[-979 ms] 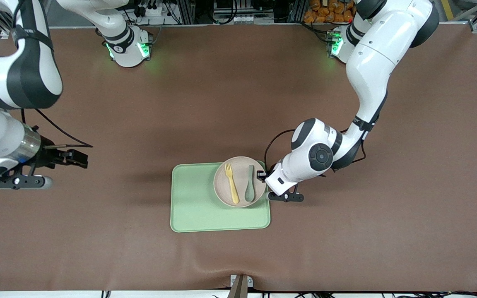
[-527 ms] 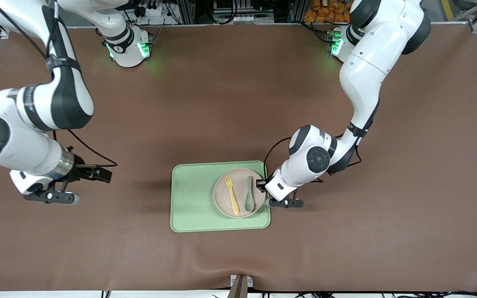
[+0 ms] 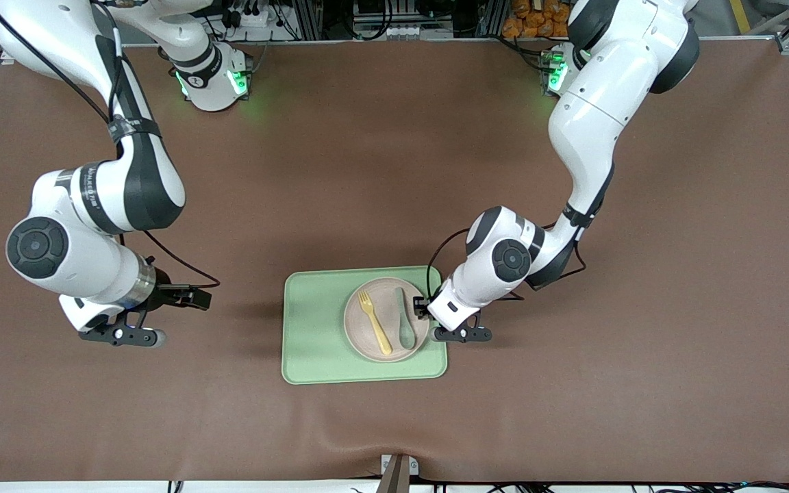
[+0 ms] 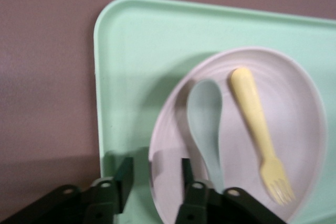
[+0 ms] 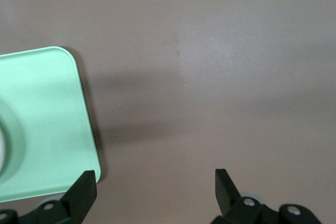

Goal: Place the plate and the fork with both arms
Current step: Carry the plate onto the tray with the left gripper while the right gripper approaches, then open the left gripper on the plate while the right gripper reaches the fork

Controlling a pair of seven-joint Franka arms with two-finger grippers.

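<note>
The pale cream plate point(image 3: 357, 330) is on the light-green tray point(image 3: 312, 329), at the tray's end toward the left arm. The pale-yellow fork point(image 3: 374, 320) lies in the plate beside a grey-green spoon point(image 3: 405, 318). My left gripper point(image 3: 424, 309) is opening around the plate's rim toward the left arm's end. In the left wrist view point(image 4: 155, 174) the rim passes between the jaws, with the plate point(image 4: 304, 114), fork point(image 4: 260, 129) and spoon point(image 4: 207, 124) ahead. My right gripper point(image 3: 192, 298) is open and empty over the bare table, off the tray's end toward the right arm point(image 5: 155, 182).
The tray shows in the left wrist view point(image 4: 131, 51) and its corner in the right wrist view point(image 5: 47, 108). A brown mat point(image 3: 572, 397) covers the table. A small metal bracket point(image 3: 398, 469) sits at the table's near edge.
The plate, with fork and spoon, has shifted nearer the camera and then slightly toward the right arm's end, along with my left gripper. My right arm has swung in toward the tray.
</note>
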